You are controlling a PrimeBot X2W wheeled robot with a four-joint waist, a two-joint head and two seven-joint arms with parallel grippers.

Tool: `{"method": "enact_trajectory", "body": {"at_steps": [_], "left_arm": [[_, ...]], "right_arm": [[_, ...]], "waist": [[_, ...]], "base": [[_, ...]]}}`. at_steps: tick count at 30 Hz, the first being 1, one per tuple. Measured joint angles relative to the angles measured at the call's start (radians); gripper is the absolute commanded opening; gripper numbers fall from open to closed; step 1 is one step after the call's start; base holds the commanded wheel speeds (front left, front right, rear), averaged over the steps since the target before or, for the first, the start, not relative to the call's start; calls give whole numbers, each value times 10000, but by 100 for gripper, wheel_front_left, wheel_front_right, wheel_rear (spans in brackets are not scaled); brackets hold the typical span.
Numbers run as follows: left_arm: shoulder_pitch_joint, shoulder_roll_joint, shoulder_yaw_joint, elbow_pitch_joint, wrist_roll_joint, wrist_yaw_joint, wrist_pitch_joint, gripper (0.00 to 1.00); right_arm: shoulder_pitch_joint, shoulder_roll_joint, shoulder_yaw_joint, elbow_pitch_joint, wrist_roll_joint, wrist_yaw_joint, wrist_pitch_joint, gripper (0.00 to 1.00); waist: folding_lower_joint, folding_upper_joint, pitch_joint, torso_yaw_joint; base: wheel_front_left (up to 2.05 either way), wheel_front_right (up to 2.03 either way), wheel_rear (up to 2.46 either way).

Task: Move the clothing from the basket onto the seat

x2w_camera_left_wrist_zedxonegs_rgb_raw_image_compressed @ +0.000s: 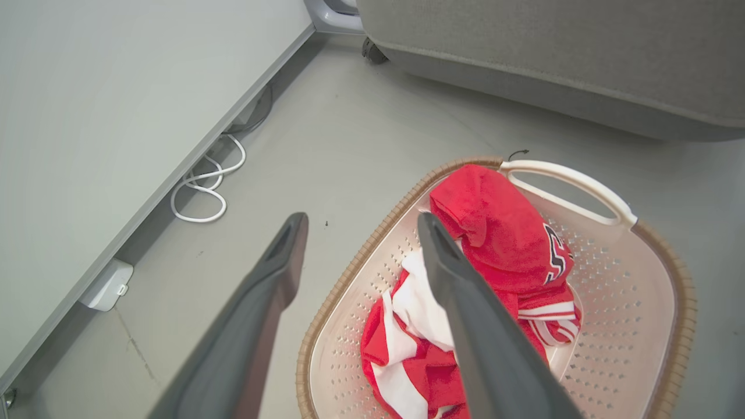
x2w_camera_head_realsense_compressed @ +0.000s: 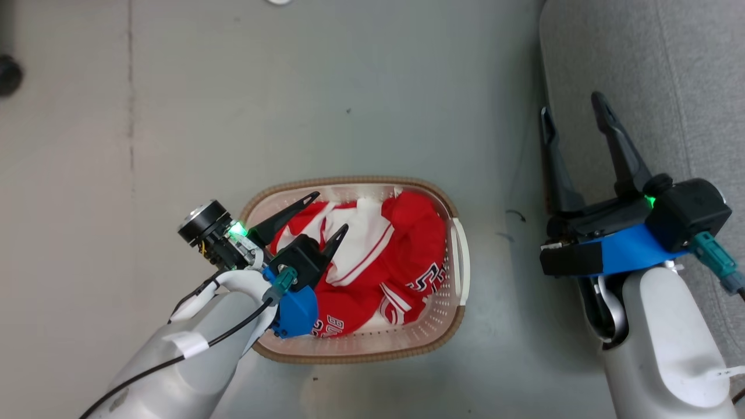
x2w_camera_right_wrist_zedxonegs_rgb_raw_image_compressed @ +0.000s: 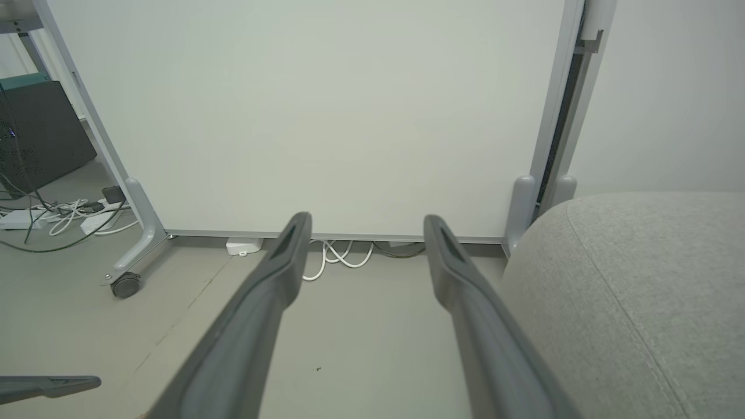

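Note:
A cream basket (x2w_camera_head_realsense_compressed: 460,256) with a brown braided rim stands on the grey floor, and red-and-white clothing (x2w_camera_head_realsense_compressed: 401,250) is heaped inside it. My left gripper (x2w_camera_head_realsense_compressed: 330,212) hovers open over the basket's left end, its fingers above the jerseys and holding nothing. The left wrist view has the clothing (x2w_camera_left_wrist_zedxonegs_rgb_raw_image_compressed: 500,238) in the basket (x2w_camera_left_wrist_zedxonegs_rgb_raw_image_compressed: 628,302), with one finger over it and the left gripper (x2w_camera_left_wrist_zedxonegs_rgb_raw_image_compressed: 358,224) straddling the rim. My right gripper (x2w_camera_head_realsense_compressed: 573,110) is open and empty at the left edge of the grey seat (x2w_camera_head_realsense_compressed: 657,70). The right wrist view has the right gripper (x2w_camera_right_wrist_zedxonegs_rgb_raw_image_compressed: 366,224) beside the seat (x2w_camera_right_wrist_zedxonegs_rgb_raw_image_compressed: 634,291).
A white partition panel (x2w_camera_right_wrist_zedxonegs_rgb_raw_image_compressed: 326,110) on castors stands ahead of the right gripper, with white cables (x2w_camera_right_wrist_zedxonegs_rgb_raw_image_compressed: 337,256) along its base. The same panel (x2w_camera_left_wrist_zedxonegs_rgb_raw_image_compressed: 128,99) and cable (x2w_camera_left_wrist_zedxonegs_rgb_raw_image_compressed: 204,186) run along the floor well beyond the basket. Bare grey floor (x2w_camera_head_realsense_compressed: 349,93) lies beyond the basket.

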State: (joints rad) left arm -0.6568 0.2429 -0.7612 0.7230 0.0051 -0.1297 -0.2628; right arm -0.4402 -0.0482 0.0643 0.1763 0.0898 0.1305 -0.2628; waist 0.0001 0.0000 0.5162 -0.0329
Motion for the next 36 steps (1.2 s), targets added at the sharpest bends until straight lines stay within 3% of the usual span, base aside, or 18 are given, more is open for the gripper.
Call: {"method": "enact_trajectory", "body": {"at_steps": [12,21,36], "left_arm": [[-1764,44,-2748,2433,-389,0,-2,100],[-2962,-270,-4713,4479,-299,0,21,100],[-4319,-564,-5166,5582,686,0,1164,100]], "right_arm": [[-640,2,-88,-476,-207,0,0,100],[-930,-2,-65,-897,-282,0,0,100],[-1018,0,-138,-2127,-487,0,0,100]], "waist": [[0,0,1852,-375],[0,0,3014,-623],[0,0,4602,-822]], "base": [[0,0,0],[0,0,0],[0,0,0]]}}
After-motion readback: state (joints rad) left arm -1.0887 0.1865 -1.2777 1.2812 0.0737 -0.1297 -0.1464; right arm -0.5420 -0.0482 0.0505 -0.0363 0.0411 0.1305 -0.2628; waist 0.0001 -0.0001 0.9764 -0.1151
